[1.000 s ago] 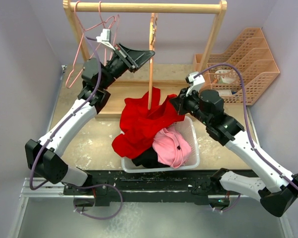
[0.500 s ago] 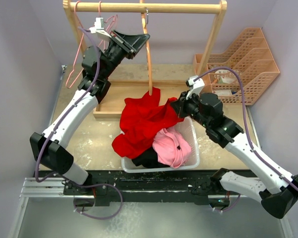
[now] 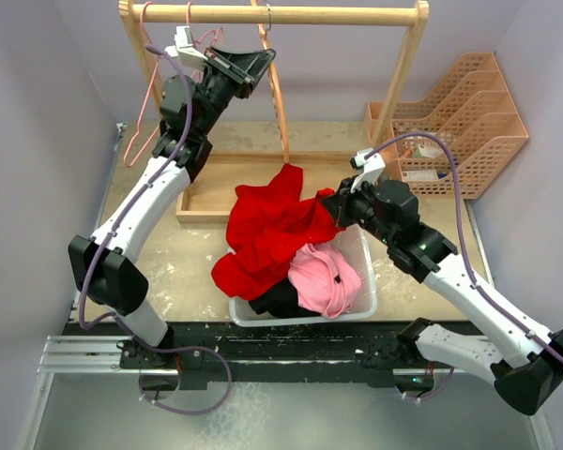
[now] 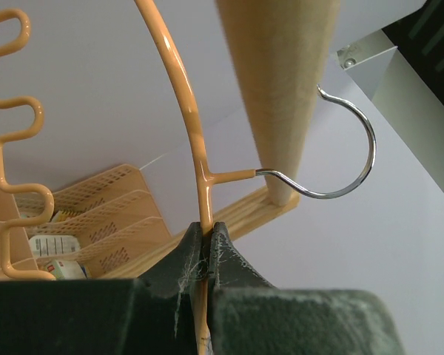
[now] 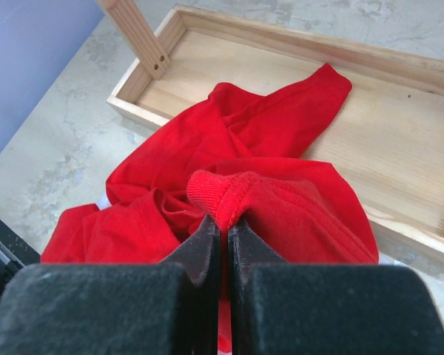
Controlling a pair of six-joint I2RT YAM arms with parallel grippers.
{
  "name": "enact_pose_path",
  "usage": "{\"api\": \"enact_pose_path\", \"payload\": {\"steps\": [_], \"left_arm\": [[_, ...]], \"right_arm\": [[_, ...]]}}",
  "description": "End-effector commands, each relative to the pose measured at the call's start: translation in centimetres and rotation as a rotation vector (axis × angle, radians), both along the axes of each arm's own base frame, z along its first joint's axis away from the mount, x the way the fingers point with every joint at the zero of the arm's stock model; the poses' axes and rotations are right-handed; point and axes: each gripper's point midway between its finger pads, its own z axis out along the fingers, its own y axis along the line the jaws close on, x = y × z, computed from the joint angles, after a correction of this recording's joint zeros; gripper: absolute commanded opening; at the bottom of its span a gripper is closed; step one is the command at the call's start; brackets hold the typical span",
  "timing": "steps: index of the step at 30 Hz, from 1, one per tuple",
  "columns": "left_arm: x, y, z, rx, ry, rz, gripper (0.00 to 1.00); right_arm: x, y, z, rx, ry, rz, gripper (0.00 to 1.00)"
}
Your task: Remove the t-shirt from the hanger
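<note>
Pale, scuffed tabletop [image 3: 169, 262] carries a wooden clothes rack [image 3: 338, 14] at the back; the left gripper [image 3: 251, 64] is raised close under the rail, its jaws pinched tight on the bare orange hanger [image 3: 279, 103], whose metal hook [image 4: 355, 148] curves right beside the rail; the red t-shirt [image 3: 267, 234] lies heaped below, spread from the rack's wooden base tray [image 3: 202, 197] over the rim of a white bin [image 3: 364, 248] that holds a pink garment [image 3: 324, 277]; the right gripper [image 3: 338, 208] is clamped closed on a ribbed fold at the shirt's edge; whether the hanger's lower end touches the shirt cannot be told.
</note>
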Motion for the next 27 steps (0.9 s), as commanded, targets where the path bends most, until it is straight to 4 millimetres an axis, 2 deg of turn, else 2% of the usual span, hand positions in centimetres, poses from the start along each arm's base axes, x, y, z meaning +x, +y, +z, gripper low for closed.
{"api": "enact_pose_path", "payload": {"steps": [1,9,11,15,18,21,22,24,27], "left_arm": [[-0.5,1.7,3.4,-0.055,-0.068,0.057,0.02],[0.9,3.0,1.8,-0.031,-0.023,0.122,0.09],[1.1,3.2,0.9,-0.027,-0.003,0.137,0.15],[0.7,3.4,0.3,-0.030,0.005,0.137,0.42],[0.1,3.5,0.0,-0.035,0.011,0.126,0.68],[-0.9,3.8,0.4,-0.035,-0.003,0.122,0.82],[-1.3,3.9,0.5,-0.031,-0.009,0.119,0.97],[-2.2,3.9,0.7,-0.022,-0.023,0.106,0.99],[-3.6,4.1,1.3,-0.001,-0.055,0.095,0.99]], "right_arm": [[0.1,0.4,2.0,0.057,-0.053,0.006,0.00],[-0.1,0.7,1.6,0.065,-0.040,0.018,0.00],[-0.1,0.6,1.7,0.064,-0.043,0.015,0.00],[-0.2,0.3,2.1,0.063,-0.051,0.004,0.00],[-0.1,0.0,2.8,0.063,-0.066,-0.007,0.00],[-0.1,-0.4,3.6,0.061,-0.081,-0.018,0.00],[-0.2,-0.4,3.6,0.058,-0.082,-0.021,0.00],[-0.2,-0.8,5.5,0.077,-0.117,-0.030,0.00],[-0.2,-1.2,6.8,0.079,-0.146,-0.046,0.00]]}}
